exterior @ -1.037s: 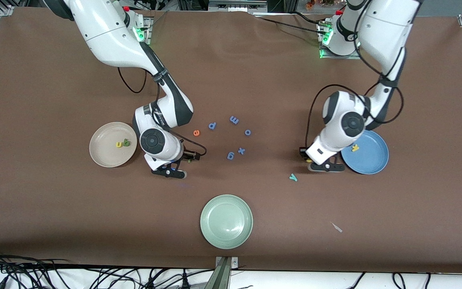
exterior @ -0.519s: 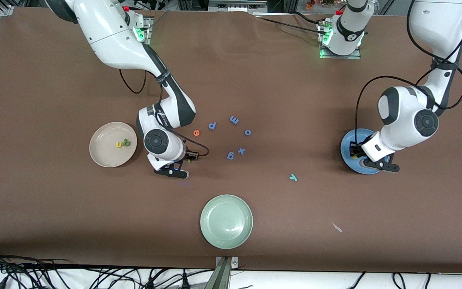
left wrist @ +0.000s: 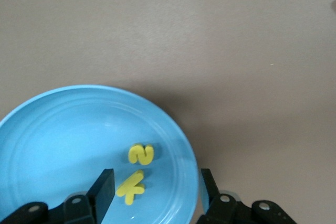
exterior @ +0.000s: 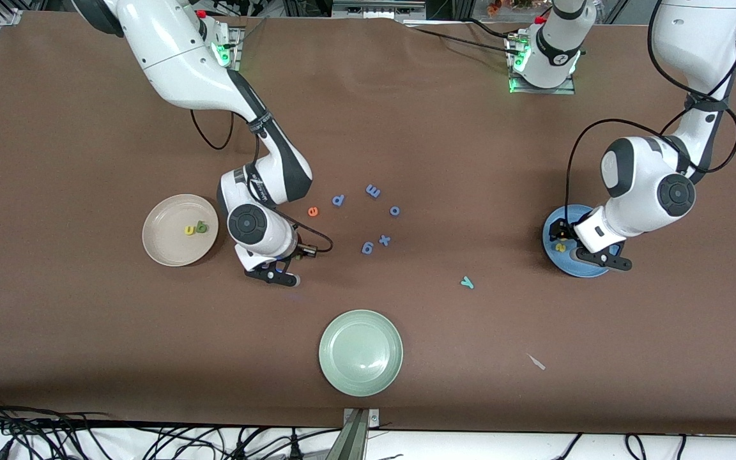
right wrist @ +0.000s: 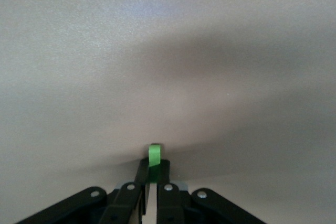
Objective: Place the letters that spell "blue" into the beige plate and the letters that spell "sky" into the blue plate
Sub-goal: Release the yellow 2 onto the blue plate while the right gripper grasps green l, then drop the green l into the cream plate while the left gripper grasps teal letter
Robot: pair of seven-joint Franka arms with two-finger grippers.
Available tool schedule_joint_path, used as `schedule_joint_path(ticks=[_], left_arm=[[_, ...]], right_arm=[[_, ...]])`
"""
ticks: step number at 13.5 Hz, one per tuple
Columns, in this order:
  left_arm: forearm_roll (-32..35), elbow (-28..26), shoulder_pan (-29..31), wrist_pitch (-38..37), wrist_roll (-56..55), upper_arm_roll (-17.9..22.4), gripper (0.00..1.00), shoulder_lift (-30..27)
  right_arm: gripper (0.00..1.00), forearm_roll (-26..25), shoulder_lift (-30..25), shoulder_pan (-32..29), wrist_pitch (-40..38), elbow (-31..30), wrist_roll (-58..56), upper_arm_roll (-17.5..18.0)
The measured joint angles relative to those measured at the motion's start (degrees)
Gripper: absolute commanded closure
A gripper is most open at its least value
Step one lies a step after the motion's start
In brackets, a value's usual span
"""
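- Foam letters readable as shapes only: yellow u (exterior: pixel 190 230) and green b (exterior: pixel 201 226) in beige plate (exterior: pixel 162 246).
- Yellow z (left wrist: pixel 140 154), yellow k (left wrist: pixel 131 187) in blue plate (left wrist: pixel 52 145).
- Orange e (exterior: pixel 312 211), blue-violet p (exterior: pixel 338 200), m (exterior: pixel 373 190), o (exterior: pixel 395 210), x (exterior: pixel 384 240), g (exterior: pixel 367 247), teal y (exterior: pixel 467 282) on table (exterior: pixel 87 351).
- No printed labels legible.

Non-task stuff only:
- Brown surface (exterior: pixel 406 128) fills nearly the whole frame.
- Pale green plate (exterior: pixel 361 352) at lower centre, nothing in it.
- Blue-violet letters loosely clustered mid-frame, all flat on the surface and apart from each other: p (exterior: pixel 338 200), m (exterior: pixel 373 190) uppermost, o (exterior: pixel 395 211), x (exterior: pixel 384 240), g (exterior: pixel 367 248) lowest.
- Small pale scrap (exterior: pixel 537 362) at lower right, on its own.
- Black cables (exterior: pixel 87 437) tangled along the bottom edge, off the surface.
- Metal bracket (exterior: pixel 356 434) at bottom centre edge.
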Motion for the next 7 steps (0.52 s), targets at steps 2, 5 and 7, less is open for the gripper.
schedule_joint_path(ticks=[2,5,7], left_arm=[[-0.30,0.62,-2.66,0.32,-3.12,-0.14,0.26,-0.01],[-4.19,3.10,-9.80,0.71,-12.00,-0.43,0.26,1.50],[-5.43,7.28,-13.59,1.31,-19.66,-0.48,0.26,5.12]], right_arm=[[1.00,0.01,-0.63,0.02,-2.26,0.68,0.01,-0.01],[1.00,-1.50,-3.64,0.02,-9.06,0.45,-0.79,-0.30],[1.00,-5.81,-7.01,-0.01,-11.27,-2.76,-1.61,-0.89]])
